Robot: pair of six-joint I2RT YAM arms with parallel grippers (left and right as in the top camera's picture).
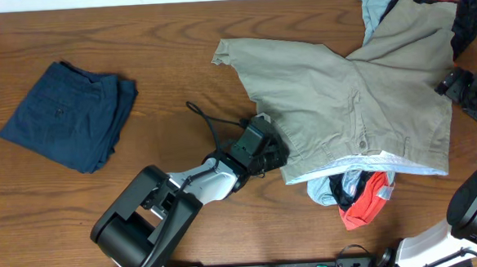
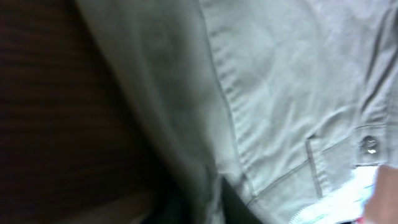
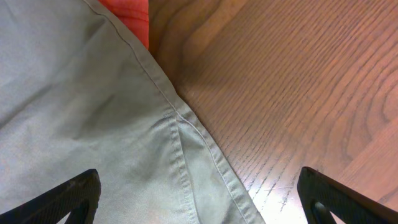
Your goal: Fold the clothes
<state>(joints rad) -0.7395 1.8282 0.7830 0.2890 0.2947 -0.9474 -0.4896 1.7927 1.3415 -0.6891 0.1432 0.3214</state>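
Shorts (image 1: 359, 94) lie spread across the right half of the counter (image 1: 176, 39). They are khaki, with the waistband towards the near edge and its pale lining showing. One leg reaches out to the far left and the other runs up to the far right corner. They rest partly on other clothing. A pale blue cloth (image 1: 373, 0) and a black cloth (image 1: 466, 19) poke out at the far right. A red cloth (image 1: 369, 204) sticks out from under the waistband beside a blue cloth (image 1: 327, 190).

The left claw (image 1: 270, 148) sits low at the shorts' left edge, near the waistband, right against the fabric. From overhead I cannot tell whether it is spread or pinching. Its own camera is no help: it shows only blurred khaki up close, a seam, a belt loop (image 2: 314, 165) and a button (image 2: 370, 144), with dark counter to the left.

The right claw (image 1: 455, 83) is at the shorts' right edge, by the leg. Its wrist camera shows both fingers (image 3: 74, 196) at the lower corners, spread wide with nothing between them. They are over the hem of the shorts (image 3: 74, 93) where it meets bare counter (image 3: 298, 74). A strip of red cloth shows at the top, just past the hem.

Well apart on the left side of the counter lies a navy garment (image 1: 66, 114), folded into a flat slab.
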